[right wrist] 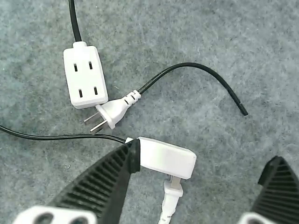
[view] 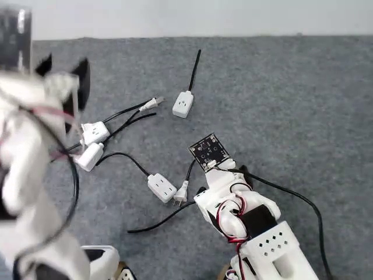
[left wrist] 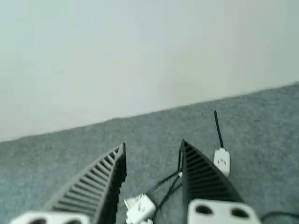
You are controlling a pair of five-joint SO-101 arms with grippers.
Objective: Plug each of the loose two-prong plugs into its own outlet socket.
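1. My right gripper [right wrist: 204, 161] hangs open and empty, one finger above an outlet block [right wrist: 164, 157]; my left gripper [left wrist: 153, 145] is spread, empty.
2. The near plug [right wrist: 108, 114] lies loose beside the near outlet [right wrist: 84, 79]; the far plug [view: 152, 104] is also unplugged. Most work remains, I judge.

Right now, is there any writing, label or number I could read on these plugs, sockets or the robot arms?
None can be read.
The black circuit board bears pale specks too small to read.
The white outlet socket and loose plug beside it show no print.
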